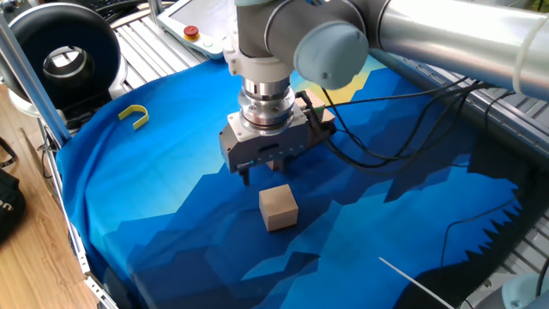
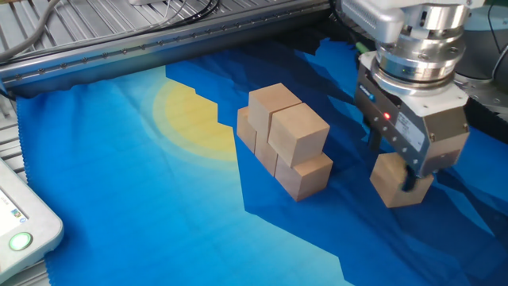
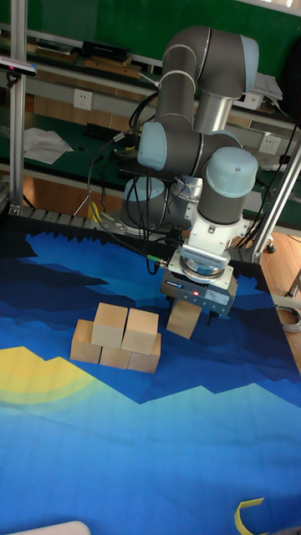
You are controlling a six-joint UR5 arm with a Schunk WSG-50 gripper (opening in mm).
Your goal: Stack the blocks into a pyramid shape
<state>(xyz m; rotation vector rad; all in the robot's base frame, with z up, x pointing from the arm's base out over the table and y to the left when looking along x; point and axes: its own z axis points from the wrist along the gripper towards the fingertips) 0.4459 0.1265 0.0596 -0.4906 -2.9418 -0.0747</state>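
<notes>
In one fixed view, the pincer hangs just above and behind a single block lying on the blue cloth of the desk; a yellow hook lies well apart, near the cloth's edge.

In the other fixed view, the pincer hangs above and to one side of that block, its fingers spread and clear of it. Nearby stands a stack of blocks, three on a lower row.

The tall fixed view shows the stack beside the single block.

Apart from the letters "non" on a black bag in one fixed view, no readable text, brand or number shows in any view. The white pendant with a red button and the grey end effector with its red light carry markings — all too small to read.
</notes>
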